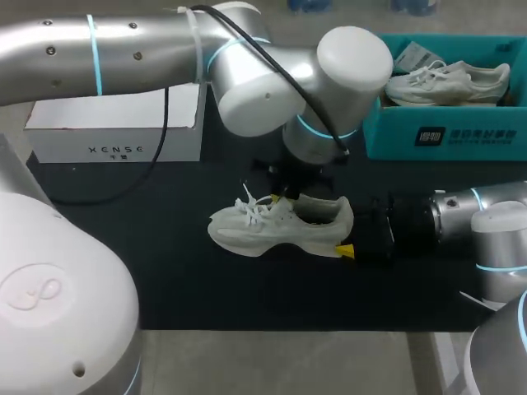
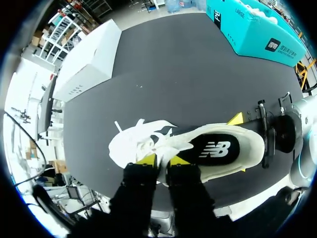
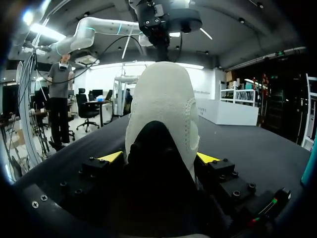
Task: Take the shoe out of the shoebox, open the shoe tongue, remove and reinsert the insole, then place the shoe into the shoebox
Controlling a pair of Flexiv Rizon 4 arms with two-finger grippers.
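A white shoe (image 1: 272, 229) lies on its sole on the black mat, toe to the left, heel to the right. My left gripper (image 1: 278, 197) comes down from above onto its laces and tongue. In the left wrist view the two yellow-tipped fingers (image 2: 147, 159) stand close together, and the left gripper (image 2: 162, 160) is shut on the white tongue (image 2: 161, 148). The black insole (image 2: 215, 148) shows in the shoe's mouth. My right gripper (image 3: 159, 157) has the heel (image 3: 163, 99) between its wide-set fingers, one on each side and touching.
A teal shoebox (image 1: 445, 136) stands at the back right with a second white shoe (image 1: 449, 82) and paper in it. A white box (image 1: 115, 132) sits at the back left. The left arm's thick links hang over the mat's middle.
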